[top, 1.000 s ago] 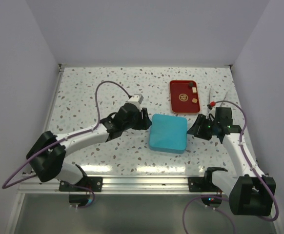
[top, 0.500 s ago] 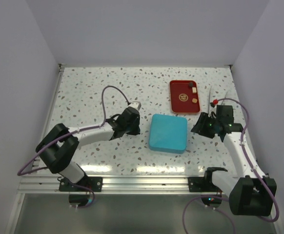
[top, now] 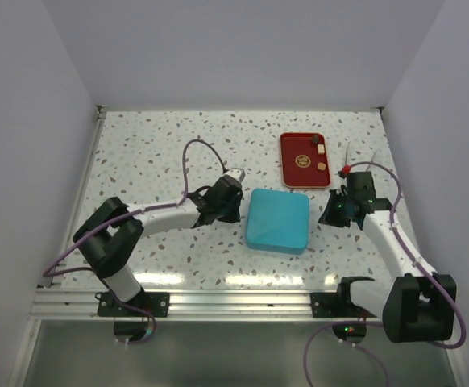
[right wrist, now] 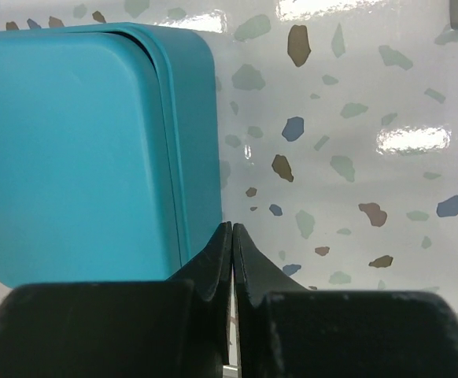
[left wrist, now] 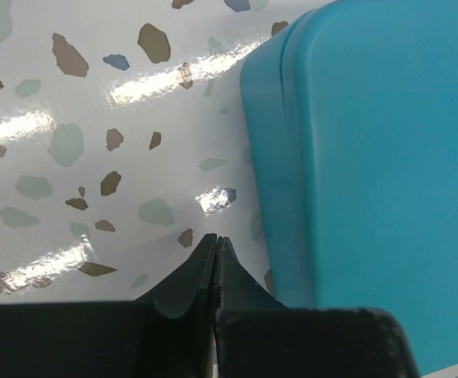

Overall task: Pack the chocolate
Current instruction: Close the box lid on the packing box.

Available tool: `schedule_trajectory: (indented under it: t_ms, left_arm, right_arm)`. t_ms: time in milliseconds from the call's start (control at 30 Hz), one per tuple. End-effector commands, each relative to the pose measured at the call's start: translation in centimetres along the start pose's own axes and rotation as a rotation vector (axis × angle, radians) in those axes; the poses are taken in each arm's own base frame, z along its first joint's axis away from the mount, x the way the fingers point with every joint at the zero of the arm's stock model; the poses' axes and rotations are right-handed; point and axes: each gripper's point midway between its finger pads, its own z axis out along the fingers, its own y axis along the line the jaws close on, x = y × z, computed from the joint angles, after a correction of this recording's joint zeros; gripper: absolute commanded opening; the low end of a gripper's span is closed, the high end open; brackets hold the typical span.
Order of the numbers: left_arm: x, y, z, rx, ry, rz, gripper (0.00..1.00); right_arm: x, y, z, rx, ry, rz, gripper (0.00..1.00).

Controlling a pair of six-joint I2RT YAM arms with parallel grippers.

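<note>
The closed teal box lies lid-on at the middle of the speckled table. Three small chocolate pieces, a dark one, a pale one and a light brown one, lie on the red tray behind the box. My left gripper is shut and empty, low over the table beside the box's left side, its tips pressed together. My right gripper is also shut and empty, just off the box's right side, its tips likewise meeting.
White walls close the table at the back and on both sides. An aluminium rail with the arm bases runs along the near edge. Purple cables loop above both arms. A round gold emblem marks the tray's middle.
Both grippers have gone from open to shut, the left one first. The left gripper drew back from the box, then returned to its left side. The right gripper shifted slightly toward the back.
</note>
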Motion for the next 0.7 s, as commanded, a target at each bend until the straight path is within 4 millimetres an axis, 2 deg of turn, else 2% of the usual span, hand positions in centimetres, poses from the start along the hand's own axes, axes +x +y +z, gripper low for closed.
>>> schedule_trajectory:
  t_ms: [0, 367, 667]
  left_arm:
    - [-1.1, -1.4, -0.1, 0.027, -0.017, 0.034, 0.0]
    - [-0.9, -3.1, 0.4, 0.045, 0.001, 0.072, 0.0]
    - [-1.1, -4.1, 0.4, 0.057, 0.003, 0.092, 0.0]
  right_arm:
    - [-1.1, 0.4, 0.2, 0.002, -0.048, -0.018, 0.0]
    - [0.6, 2.1, 1.5, 0.01, -0.009, -0.076, 0.0]
    - [0.6, 1.6, 1.3, 0.042, -0.013, -0.095, 0.0]
